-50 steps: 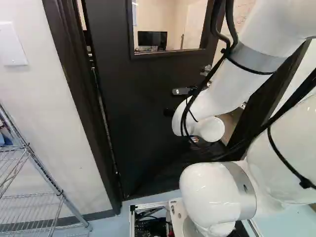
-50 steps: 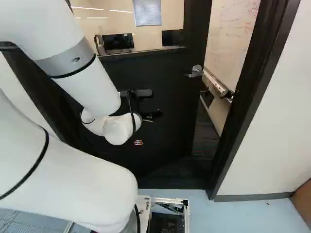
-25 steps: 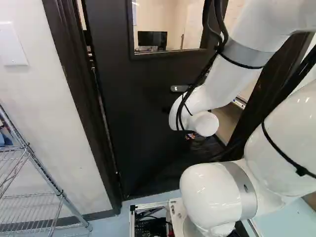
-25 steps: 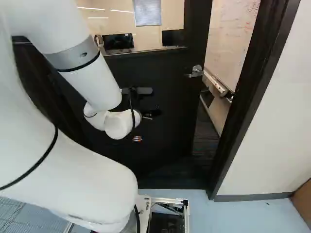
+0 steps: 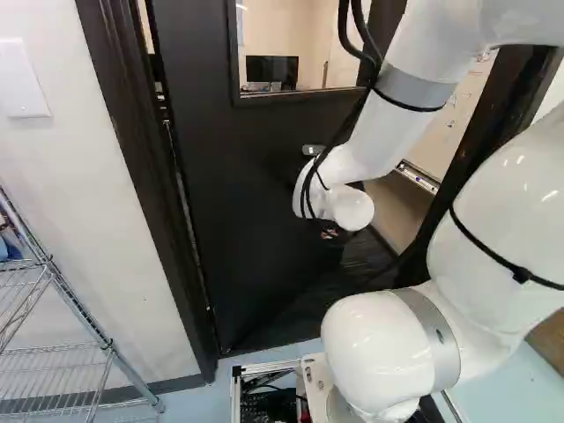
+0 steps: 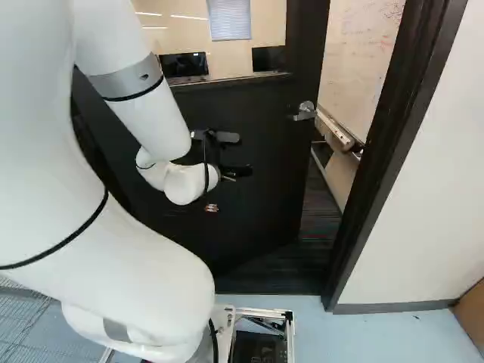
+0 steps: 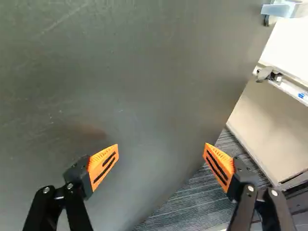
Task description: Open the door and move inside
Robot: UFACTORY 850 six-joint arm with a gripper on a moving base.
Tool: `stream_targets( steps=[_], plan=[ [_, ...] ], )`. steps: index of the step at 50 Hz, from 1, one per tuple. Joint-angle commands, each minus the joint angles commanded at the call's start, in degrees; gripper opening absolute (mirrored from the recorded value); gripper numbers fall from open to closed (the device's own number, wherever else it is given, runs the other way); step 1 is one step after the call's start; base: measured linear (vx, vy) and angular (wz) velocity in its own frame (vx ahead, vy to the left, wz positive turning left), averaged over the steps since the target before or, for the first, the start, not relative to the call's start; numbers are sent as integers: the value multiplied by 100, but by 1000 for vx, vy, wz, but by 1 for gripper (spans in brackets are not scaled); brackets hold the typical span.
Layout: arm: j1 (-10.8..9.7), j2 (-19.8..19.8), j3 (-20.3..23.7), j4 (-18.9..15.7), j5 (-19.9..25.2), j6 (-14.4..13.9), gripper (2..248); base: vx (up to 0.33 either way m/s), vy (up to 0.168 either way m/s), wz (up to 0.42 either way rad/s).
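In the right base view my gripper (image 6: pixel 237 172) is held close in front of the dark door (image 6: pixel 261 215), below and left of its lever handle (image 6: pixel 305 111). The door stands ajar, with a gap between its handle-side edge and the door frame (image 6: pixel 393 144). Seen from the wrist, the gripper (image 7: pixel 161 152) is open, its orange pads wide apart. The door's surface (image 7: pixel 139 72) fills most of the view ahead; one finger is over the door, the other over the gap. Part of the handle (image 7: pixel 281 9) shows beyond. Whether the fingers touch the door cannot be told.
Through the gap show a whiteboard (image 6: pixel 359 60), its tray (image 6: pixel 336 130) and dark carpet (image 6: pixel 321 219). A wire shelf (image 5: pixel 62 352) stands by the wall left of the door. White wall (image 6: pixel 431 204) flanks the frame on the right.
In the left base view my wrist has moved left and slightly up; in the right base view it has risen a little and the arm's larger links have swung. Base and door show no visible shift.
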Motion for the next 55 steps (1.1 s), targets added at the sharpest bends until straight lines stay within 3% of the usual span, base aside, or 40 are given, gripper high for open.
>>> stream_targets(
  steps=[19,33,55],
  plan=[
    [306,-350,-342,615,0,0,247,0,0,0],
    [529,-567,-561,659,31,0,247,-8,-2,-2],
    [768,-980,-992,661,503,0,247,0,0,0]
  ],
)
